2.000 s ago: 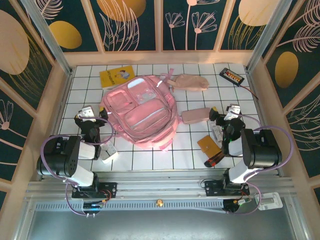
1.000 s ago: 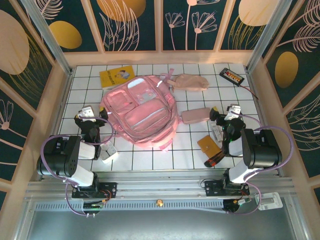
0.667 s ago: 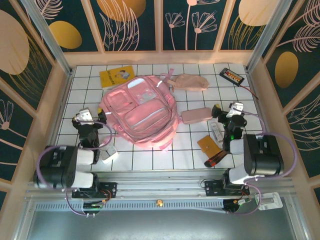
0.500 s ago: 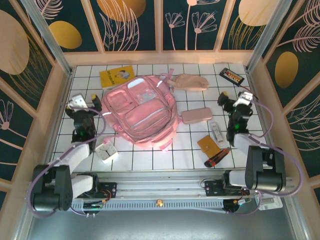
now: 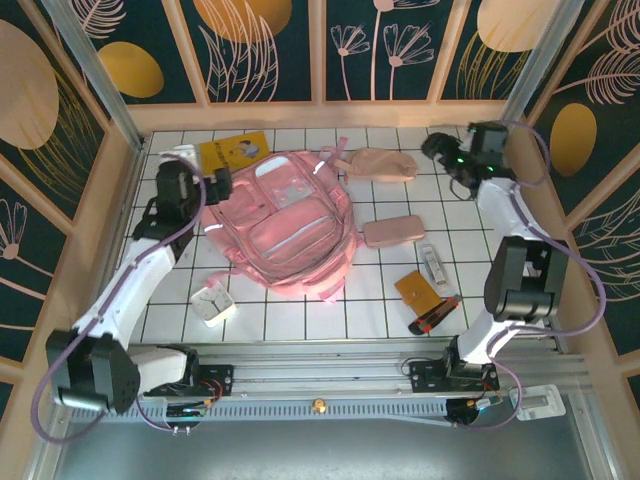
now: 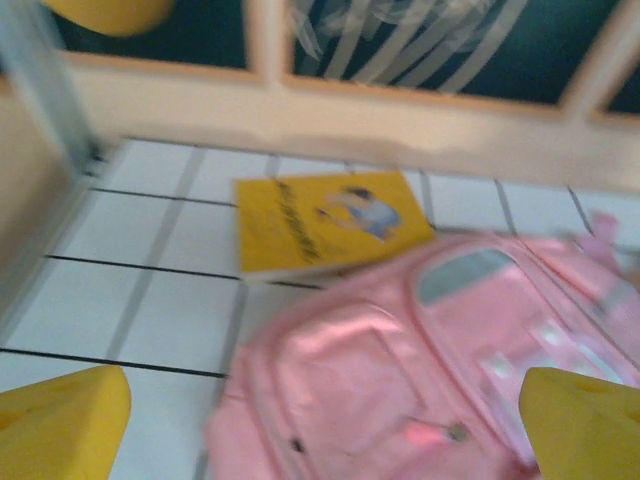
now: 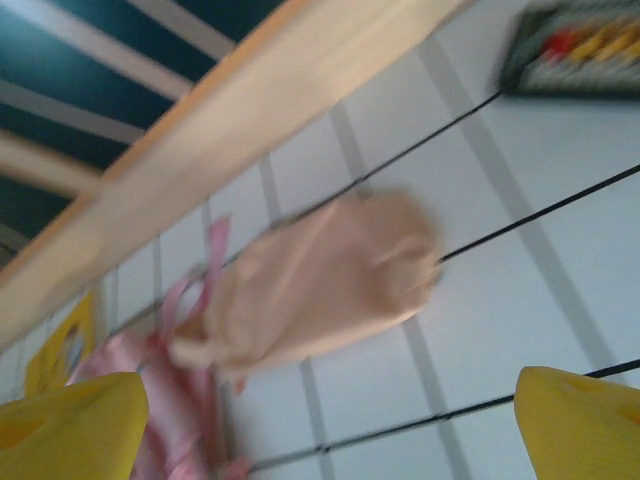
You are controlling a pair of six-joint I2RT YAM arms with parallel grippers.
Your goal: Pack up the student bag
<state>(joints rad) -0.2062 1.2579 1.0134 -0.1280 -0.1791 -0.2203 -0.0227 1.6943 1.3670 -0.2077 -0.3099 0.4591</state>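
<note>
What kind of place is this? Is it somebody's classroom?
Probably not: it looks like a robot practice booth. A white tiled table sits inside wooden walls with painted leaf panels, two robot arms are mounted at its edge, and a backpack and book lie spread out.

Pink overload here: the big glossy pink backpack (image 5: 285, 225) has pale shiny strips, the soft beige-pink cloth pouch (image 5: 383, 163) looks almost peach, and the flat dusty-pink pencil pouch (image 5: 392, 231) is duller. The thin yellow paperback book (image 5: 232, 152) is bright, the white tiled tabletop (image 5: 300, 318) has dark grid lines, and the dark teal wall panels (image 5: 280, 70) have gold ovals and pale line-drawn leaves
</note>
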